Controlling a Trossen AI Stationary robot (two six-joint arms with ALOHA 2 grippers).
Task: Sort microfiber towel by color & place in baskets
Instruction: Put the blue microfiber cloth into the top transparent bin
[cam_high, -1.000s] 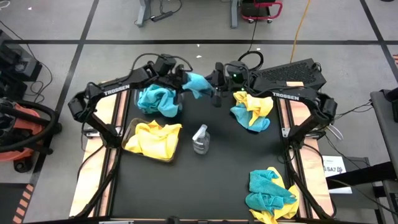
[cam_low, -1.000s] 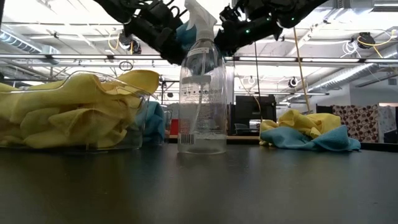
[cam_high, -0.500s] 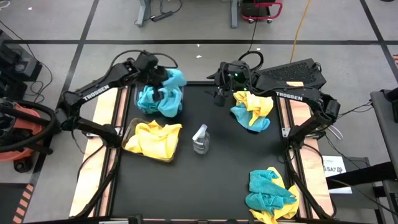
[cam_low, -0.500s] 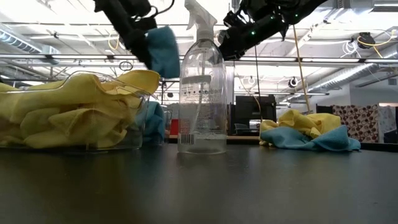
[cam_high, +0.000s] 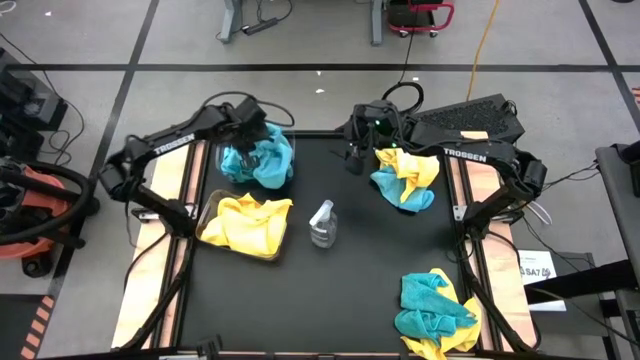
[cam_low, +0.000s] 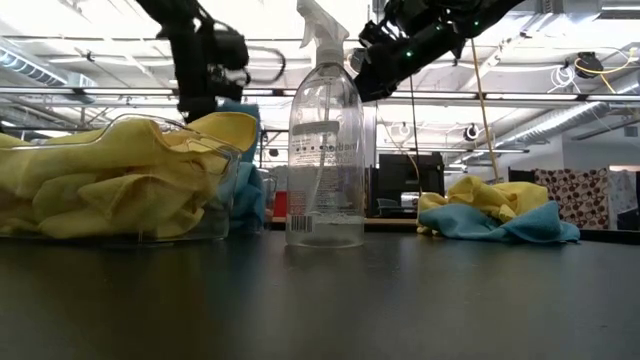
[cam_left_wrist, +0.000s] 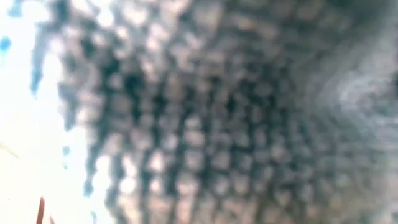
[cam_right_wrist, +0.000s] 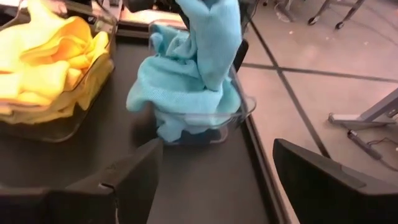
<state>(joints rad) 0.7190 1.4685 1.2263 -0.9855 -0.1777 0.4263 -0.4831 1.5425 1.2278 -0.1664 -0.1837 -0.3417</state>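
Note:
My left gripper (cam_high: 262, 146) hangs over the far-left basket (cam_right_wrist: 241, 111), shut on a teal towel (cam_right_wrist: 211, 43) that drops into it onto other teal towels (cam_right_wrist: 180, 93). The left wrist view shows only cloth up close. The near-left basket (cam_high: 212, 238) holds yellow towels (cam_high: 245, 220). My right gripper (cam_right_wrist: 217, 180) stands open, above the table's far middle (cam_high: 352, 155), with nothing between its fingers. Mixed yellow and teal towels lie in a heap at the far right (cam_high: 405, 178) and another at the near right (cam_high: 432, 310). My left gripper holds the teal towel by its upper end (cam_right_wrist: 208, 12), coming from above with the fingers pointing steeply down. The towel hangs below the fingers, and its lower part (cam_right_wrist: 205, 81) rests on the teal towels in the basket. How many layers it has cannot be told.
A clear spray bottle (cam_high: 322, 222) stands upright on the black table's middle, between the yellow basket and the far-right heap. A dark keyboard-like device (cam_high: 465, 118) lies beyond the far-right corner. Bare table shows along the near middle (cam_high: 320, 300).
My left gripper has carried the teal towel from the table's far middle, beside my right gripper, toward the left edge and has tipped downward over the far-left basket. The towel, lifted clear before, now hangs down into that basket.

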